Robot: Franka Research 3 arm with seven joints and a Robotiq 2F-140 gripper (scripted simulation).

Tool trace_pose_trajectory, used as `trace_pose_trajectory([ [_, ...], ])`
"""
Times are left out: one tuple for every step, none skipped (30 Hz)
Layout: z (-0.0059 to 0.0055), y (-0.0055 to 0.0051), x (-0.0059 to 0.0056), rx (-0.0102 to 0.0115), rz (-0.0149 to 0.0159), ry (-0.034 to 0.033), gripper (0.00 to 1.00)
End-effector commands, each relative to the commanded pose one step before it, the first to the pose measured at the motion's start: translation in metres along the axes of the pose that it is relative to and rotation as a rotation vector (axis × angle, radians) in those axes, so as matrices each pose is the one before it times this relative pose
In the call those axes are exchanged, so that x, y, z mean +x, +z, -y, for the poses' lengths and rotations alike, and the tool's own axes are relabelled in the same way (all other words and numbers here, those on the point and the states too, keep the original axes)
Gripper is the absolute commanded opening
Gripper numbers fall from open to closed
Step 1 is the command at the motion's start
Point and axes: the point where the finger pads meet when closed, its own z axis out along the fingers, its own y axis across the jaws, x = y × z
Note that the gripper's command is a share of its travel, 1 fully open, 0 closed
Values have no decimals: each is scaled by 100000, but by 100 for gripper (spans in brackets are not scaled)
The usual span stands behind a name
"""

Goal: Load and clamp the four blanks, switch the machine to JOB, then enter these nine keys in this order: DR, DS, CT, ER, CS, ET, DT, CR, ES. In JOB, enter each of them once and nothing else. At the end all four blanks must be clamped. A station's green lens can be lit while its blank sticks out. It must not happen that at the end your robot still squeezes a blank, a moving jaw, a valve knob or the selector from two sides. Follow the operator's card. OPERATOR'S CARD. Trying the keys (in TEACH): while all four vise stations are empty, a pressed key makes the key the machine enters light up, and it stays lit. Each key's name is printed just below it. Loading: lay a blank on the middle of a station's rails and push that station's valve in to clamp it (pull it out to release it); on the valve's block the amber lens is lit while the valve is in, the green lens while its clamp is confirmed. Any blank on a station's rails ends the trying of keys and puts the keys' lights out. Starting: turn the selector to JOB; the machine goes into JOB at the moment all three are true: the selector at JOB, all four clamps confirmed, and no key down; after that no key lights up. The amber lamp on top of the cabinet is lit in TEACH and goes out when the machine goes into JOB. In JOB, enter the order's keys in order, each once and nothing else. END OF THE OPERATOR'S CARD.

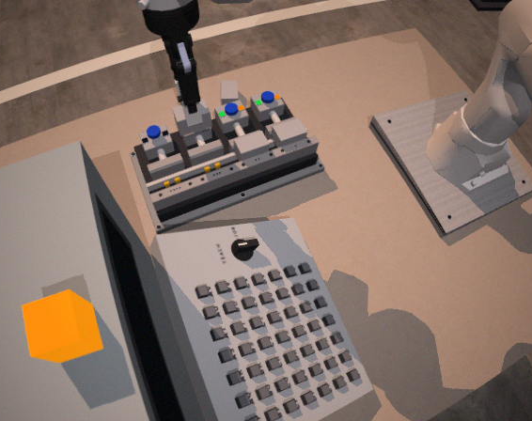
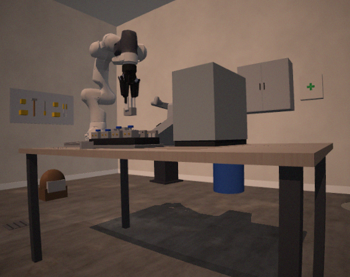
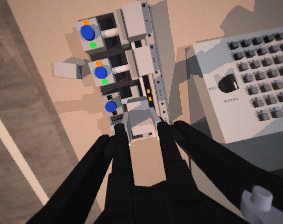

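Note:
My gripper [image 1: 193, 111] [image 2: 130, 107] [image 3: 139, 116] is shut on a grey blank [image 1: 184, 120] [image 2: 130, 111] [image 3: 141, 116] and holds it well above the vise fixture [image 1: 242, 194] [image 2: 145, 140], over its two empty stations. Two blanks [image 1: 253, 144] [image 1: 289, 132] [image 3: 143, 61] [image 3: 134, 20] sit on the other two stations; amber and green lenses are lit there. The outer empty station's valve [image 1: 153, 132] shows unlit lenses; the inner one's valve [image 3: 110, 106] is also unlit. The selector [image 1: 243, 249] [image 3: 228, 84] is on the key panel [image 1: 193, 249]; no key is lit.
Another loose blank [image 1: 229, 88] [image 3: 66, 69] lies behind the fixture. The tall cabinet [image 1: 33, 211] [image 2: 193, 105] stands beside the key panel, its amber lamp [image 1: 61, 324] lit on top. The arm's base plate [image 1: 409, 155] is to the right in the top view.

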Motion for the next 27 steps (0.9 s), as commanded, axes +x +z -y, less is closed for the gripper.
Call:
trace_pose_trajectory([
  [-1439,-83,517,2137,2520,-3052,0],
  [-592,89,307,163,-111,-862,0],
  [-493,80,263,147,-99,-719,0],
  [-395,68,216,126,-84,-578,0],
  [-302,54,168,101,-67,-443,0],
  [-216,40,122,75,-50,-317,0],
  [-139,27,79,49,-33,-205,0],
  [-76,15,43,27,-18,-112,0],
  [-30,6,17,11,-7,-44,0],
  [-4,1,3,2,-1,-7,0],
  [0,0,0,0,0,0,0],
  [0,0,0,0,0,0,0],
  [0,0,0,0,0,0,0],
  [0,0,0,0,0,0,0],
  [0,0,0,0,0,0,0],
  [0,0,0,0,0,0,0],
  [0,0,0,0,0,0,0],
  [0,0,0,0,0,0,0],
  [0,0,0,0,0,0,0],
  [0,0,0,0,0,0,0],
  [0,0,0,0,0,0,0],
  [0,0,0,0,0,0,0],
  [0,0,0,0,0,0,0],
  [0,0,0,0,0,0,0],
  [0,0,0,0,0,0,0],
  [0,0,0,0,0,0,0],
  [0,0,0,0,0,0,0],
])
